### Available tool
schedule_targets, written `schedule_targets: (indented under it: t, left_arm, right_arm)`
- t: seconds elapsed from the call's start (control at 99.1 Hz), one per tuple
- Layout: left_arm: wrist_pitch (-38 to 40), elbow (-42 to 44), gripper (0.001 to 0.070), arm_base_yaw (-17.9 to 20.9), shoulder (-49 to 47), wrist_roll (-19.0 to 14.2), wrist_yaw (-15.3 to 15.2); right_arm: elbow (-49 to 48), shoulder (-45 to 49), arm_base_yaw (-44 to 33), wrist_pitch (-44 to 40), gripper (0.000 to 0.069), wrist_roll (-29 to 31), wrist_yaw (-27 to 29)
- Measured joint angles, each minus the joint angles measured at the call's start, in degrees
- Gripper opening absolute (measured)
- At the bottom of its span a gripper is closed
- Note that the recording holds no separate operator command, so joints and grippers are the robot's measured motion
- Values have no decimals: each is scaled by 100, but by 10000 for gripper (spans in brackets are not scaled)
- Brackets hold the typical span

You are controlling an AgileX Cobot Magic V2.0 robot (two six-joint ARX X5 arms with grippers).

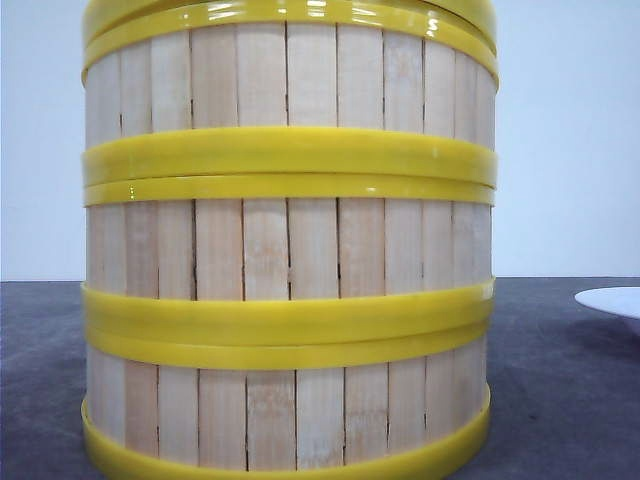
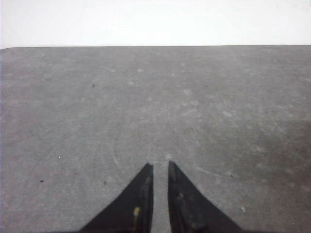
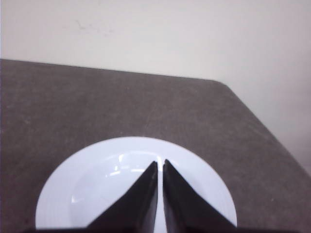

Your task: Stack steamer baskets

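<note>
the three round bamboo-slat steamer baskets with yellow rims (image 1: 288, 250) look all stacked, and the left gripper (image 2: 161, 167) and right gripper (image 3: 160, 165), both nearly closed and empty, seem finished.

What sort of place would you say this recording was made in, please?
Probably a plain lab or test bench, not a kitchen: a bare dark grey table against a blank pale wall, holding only stacked steamer baskets and a white plate, with black claws (left claw, right claw) over the surface.
</note>
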Motion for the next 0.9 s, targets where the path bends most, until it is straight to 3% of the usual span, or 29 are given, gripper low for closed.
schedule_targets:
  t: [0.313, 0.898]
  left_arm:
    - [0, 0, 28, 0, 0, 0, 0]
    - [0, 0, 28, 0, 0, 0, 0]
  right_arm:
    - [-645, -291, 0, 238, 15, 149, -11]
    - [-645, -293, 0, 258, 15, 254, -13]
